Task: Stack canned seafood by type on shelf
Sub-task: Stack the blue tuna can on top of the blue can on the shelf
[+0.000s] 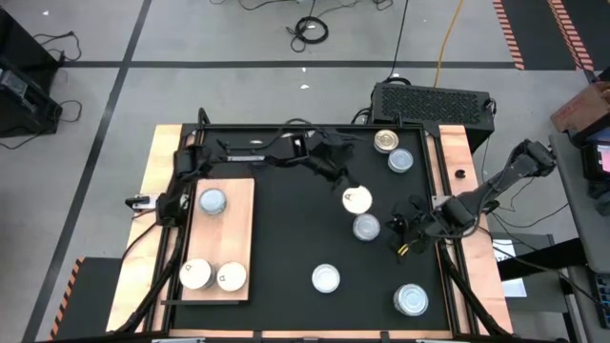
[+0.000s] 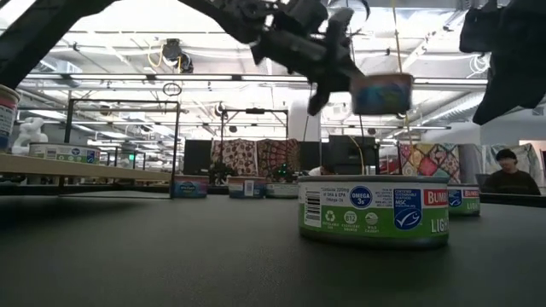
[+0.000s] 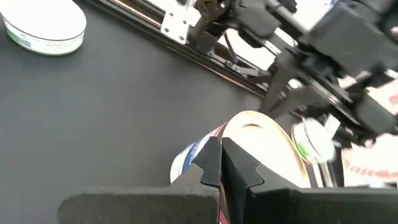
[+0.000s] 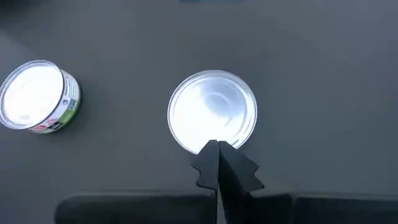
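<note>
Left gripper (image 1: 349,191) clamps a round cream-topped tin (image 1: 357,199) well off the light-brown wooden shelf board (image 1: 240,205); next, carry it there. Right gripper (image 1: 408,233) closed, empty.

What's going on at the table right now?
The left gripper holds a cream-topped can lifted above the black mat, fingers shut on it. The right gripper waits shut and empty near the mat's right side, over a silver-topped can. Three cans already sit on the wooden board; several more remain scattered on the mat.
</note>
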`<state>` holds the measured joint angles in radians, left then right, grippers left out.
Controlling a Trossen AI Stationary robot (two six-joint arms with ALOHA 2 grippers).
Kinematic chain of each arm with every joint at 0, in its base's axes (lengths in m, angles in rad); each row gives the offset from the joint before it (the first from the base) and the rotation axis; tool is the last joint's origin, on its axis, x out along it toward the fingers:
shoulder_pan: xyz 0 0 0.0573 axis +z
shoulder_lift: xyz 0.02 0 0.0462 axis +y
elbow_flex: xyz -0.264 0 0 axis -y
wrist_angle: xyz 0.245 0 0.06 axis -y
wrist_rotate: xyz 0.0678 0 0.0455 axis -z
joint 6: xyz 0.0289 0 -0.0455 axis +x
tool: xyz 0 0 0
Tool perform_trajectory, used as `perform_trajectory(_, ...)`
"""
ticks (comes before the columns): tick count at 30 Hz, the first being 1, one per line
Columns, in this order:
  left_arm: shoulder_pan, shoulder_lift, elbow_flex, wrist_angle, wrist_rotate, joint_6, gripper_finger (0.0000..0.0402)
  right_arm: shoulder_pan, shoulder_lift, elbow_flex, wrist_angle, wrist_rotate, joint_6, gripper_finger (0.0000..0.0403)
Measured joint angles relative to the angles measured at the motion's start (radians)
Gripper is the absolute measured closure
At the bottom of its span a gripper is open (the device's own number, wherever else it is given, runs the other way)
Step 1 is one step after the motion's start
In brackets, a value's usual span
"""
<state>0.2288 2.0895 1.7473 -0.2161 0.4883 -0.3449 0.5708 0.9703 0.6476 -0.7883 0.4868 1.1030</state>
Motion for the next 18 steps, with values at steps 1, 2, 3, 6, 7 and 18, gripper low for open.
perform_trajectory(1, 0.002, -0.015, 0.0, -0.024, 0.004, 0.014, 0.0401, 0.006, 0.0, 0.0, 0.001, 0.013, 0.001, 0.0403)
perform_trajectory(2, 0.005, -0.034, 0.0, -0.057, 0.006, 0.018, 0.0401, 0.011, 0.0, 0.0, 0.003, 0.027, 0.002, 0.0403)
perform_trajectory(3, 0.007, -0.051, 0.0, -0.098, 0.006, 0.026, 0.0401, 0.015, 0.0, 0.0, 0.006, 0.04, 0.003, 0.0403)
perform_trajectory(6, 0.007, -0.098, -0.002, -0.177, 0.006, 0.067, 0.0401, 0.024, 0.0, 0.0, 0.015, 0.068, 0.003, 0.0403)
perform_trajectory(7, 0.007, -0.118, -0.012, -0.19, 0.005, 0.072, 0.0401, 0.027, 0.001, 0.0, 0.018, 0.075, 0.004, 0.0403)
perform_trajectory(18, -0.016, -0.463, -0.421, -0.068, 0.004, 0.024, 0.0401, 0.033, 0.02, 0.0, 0.056, 0.106, -0.001, 0.0403)
